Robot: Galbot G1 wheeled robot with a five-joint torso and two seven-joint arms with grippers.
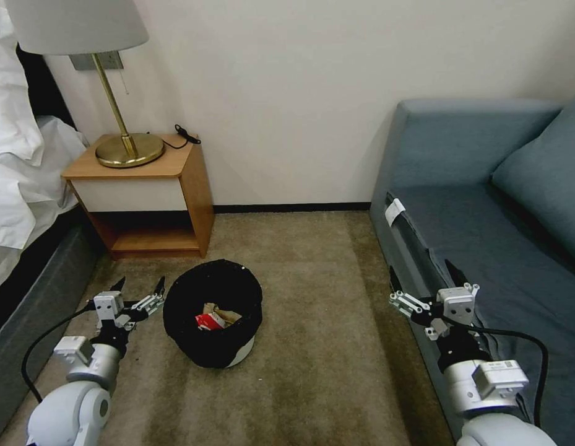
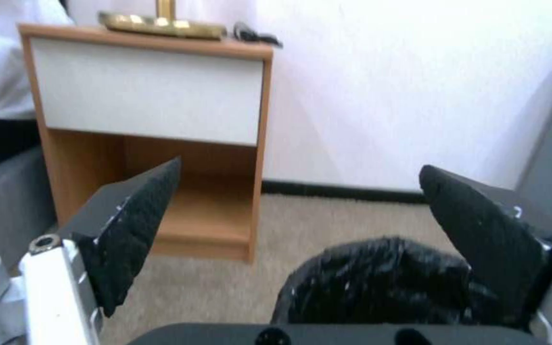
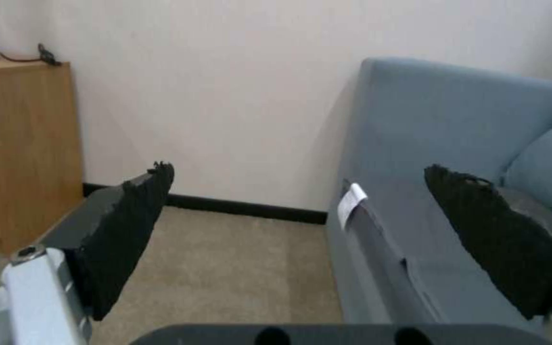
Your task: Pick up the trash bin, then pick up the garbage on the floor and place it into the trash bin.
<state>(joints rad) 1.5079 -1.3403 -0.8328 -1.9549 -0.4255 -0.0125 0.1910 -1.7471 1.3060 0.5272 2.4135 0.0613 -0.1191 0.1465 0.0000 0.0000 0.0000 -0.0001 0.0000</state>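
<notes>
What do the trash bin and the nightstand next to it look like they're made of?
Trash bin: likely hard white plastic, smooth at the exposed base; its liner looks like thin glossy black plastic film, crinkled over the rim. Nightstand: wood or wood-look laminate, matte orange-brown, with a flat white front panel.

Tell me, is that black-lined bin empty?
No. The trash bin stands upright on the carpet with a red-white packet and brown paper inside.

The trash bin (image 1: 213,313) hides most of its contents behind its black bag: 1 red-white packet (image 1: 207,321) and some brown paper (image 1: 220,313) peek out, nothing more can be told. In the left wrist view the bin (image 2: 378,282) is blurred and cut by the gripper body. The lamp (image 1: 83,25) is cut off by the head view's top edge.
</notes>
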